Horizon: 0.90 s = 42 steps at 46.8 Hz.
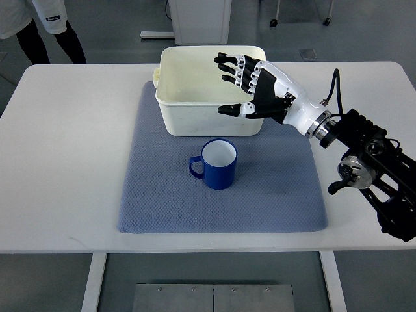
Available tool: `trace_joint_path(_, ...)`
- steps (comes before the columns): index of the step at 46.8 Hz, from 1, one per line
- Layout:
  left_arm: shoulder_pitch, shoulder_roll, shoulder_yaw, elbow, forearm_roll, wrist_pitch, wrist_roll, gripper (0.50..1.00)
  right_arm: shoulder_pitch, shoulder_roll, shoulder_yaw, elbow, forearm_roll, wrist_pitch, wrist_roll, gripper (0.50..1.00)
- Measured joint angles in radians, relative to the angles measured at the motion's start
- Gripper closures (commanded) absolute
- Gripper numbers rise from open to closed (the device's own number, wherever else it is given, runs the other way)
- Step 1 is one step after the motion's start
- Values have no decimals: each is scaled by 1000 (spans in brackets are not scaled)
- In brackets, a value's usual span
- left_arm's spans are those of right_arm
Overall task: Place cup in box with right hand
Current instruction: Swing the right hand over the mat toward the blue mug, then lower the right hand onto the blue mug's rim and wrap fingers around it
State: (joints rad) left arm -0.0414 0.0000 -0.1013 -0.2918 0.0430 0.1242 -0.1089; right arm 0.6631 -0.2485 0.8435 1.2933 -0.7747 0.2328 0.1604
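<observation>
A blue cup [219, 164] with a white inside stands upright on the blue-grey mat [162, 195], its handle pointing left. Just behind it sits the cream box [175, 117], a plastic tub with nothing visible in it. My right hand [244, 88] hovers over the tub's right front corner, above and behind the cup, with its fingers spread and holding nothing. Its arm [364, 153] comes in from the right edge. The left arm does not show.
The mat lies on a white table [65, 162]. A person in a white top and dark trousers [45, 29] stands beyond the table's far left corner. A white cabinet base [198, 19] stands behind the table.
</observation>
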Motion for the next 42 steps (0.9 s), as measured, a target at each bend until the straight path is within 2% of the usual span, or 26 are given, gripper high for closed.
trace_joint_path(26,0,0,0,0,0,0,0,500,-5,6,-107,-3,-53,26,52,500)
trace_joint_path(42,0,0,0,0,0,0,0,500,-10,10,-119,-12,-71,22,53,500)
